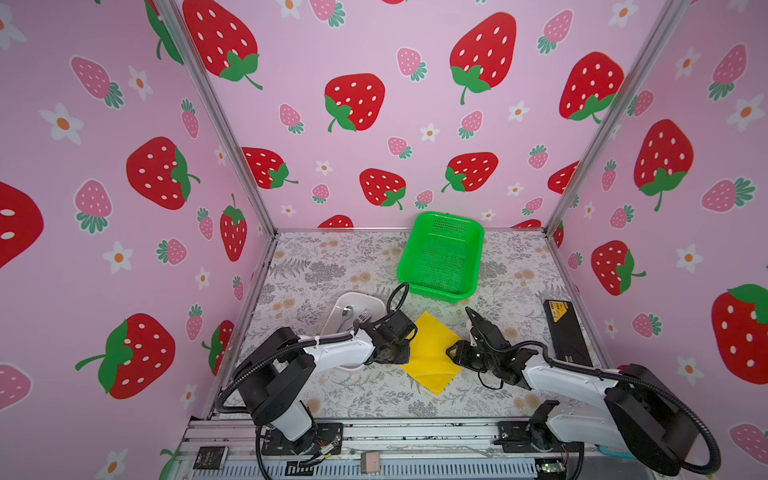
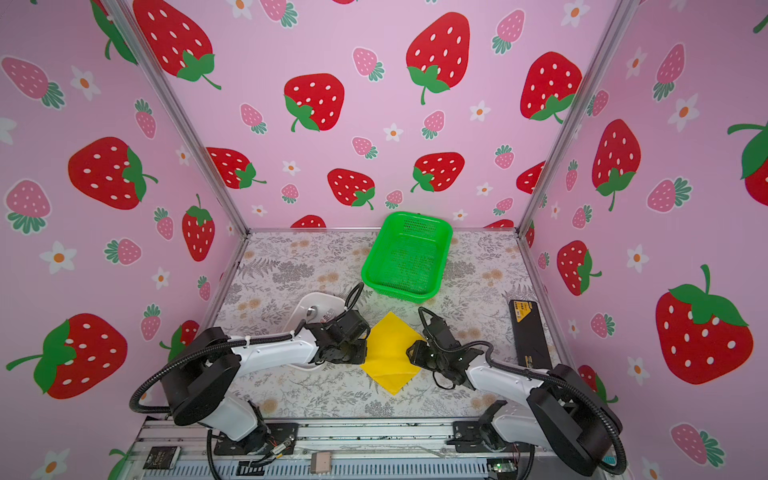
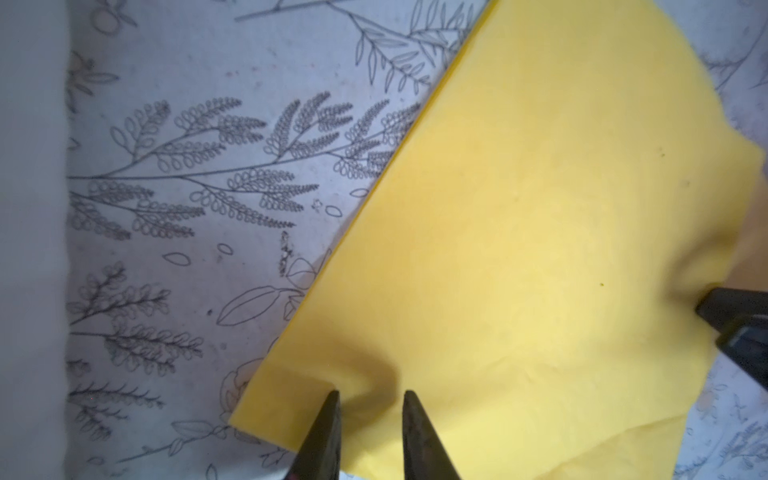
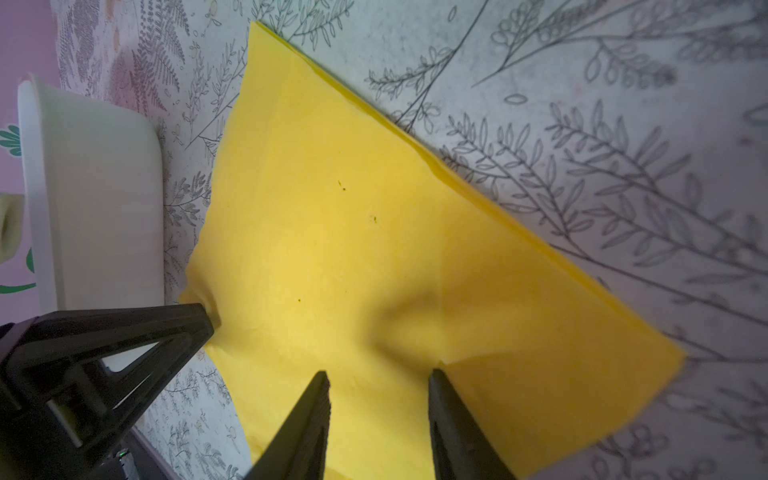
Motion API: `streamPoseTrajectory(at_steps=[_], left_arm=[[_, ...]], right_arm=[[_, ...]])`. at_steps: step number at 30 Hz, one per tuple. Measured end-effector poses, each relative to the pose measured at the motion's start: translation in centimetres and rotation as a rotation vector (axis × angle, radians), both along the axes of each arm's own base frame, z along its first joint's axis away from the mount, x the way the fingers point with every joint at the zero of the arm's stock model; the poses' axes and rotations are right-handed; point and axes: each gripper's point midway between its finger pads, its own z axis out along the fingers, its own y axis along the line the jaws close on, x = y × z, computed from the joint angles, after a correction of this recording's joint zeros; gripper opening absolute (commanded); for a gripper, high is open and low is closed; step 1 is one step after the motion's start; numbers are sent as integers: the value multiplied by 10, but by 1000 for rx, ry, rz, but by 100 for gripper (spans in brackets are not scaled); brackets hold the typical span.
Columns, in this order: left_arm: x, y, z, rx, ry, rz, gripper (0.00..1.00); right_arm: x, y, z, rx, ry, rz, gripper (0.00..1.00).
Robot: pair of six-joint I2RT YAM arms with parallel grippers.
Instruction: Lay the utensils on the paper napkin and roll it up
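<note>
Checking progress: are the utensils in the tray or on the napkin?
In the tray: spoon and fork heads show there; the napkin holds none.

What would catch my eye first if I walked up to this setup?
Most likely the pink strawberry-print walls all round. Next comes the bright yellow paper napkin, lying on the flower-patterned table near the front. The left gripper and the right gripper have their black tips down on it from either side. Behind it, near the back wall, sits a vivid green basket.
</note>
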Motion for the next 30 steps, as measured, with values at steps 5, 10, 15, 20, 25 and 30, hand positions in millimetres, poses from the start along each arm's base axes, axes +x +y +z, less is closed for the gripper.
streamPoseTrajectory(at_steps=[5, 10, 15, 20, 25, 30], left_arm=[[-2, 2, 2, 7, -3, -19, 33], [0, -2, 23, -36, -43, -39, 37], [3, -4, 48, -84, -102, -49, 37], [5, 6, 68, -79, -160, -28, 38], [8, 20, 89, -73, -224, 2, 40], [12, 41, 103, -51, -260, 42, 41]], right_arm=[[-1, -5, 5, -24, -19, 7, 42], [0, 4, 18, 2, -53, 61, 38], [-17, 22, 23, 49, -51, 173, 31], [-44, 41, 24, 77, -32, 303, 28], [-70, 46, 6, 47, 29, 384, 27], [-76, 52, -6, 44, 67, 371, 28]])
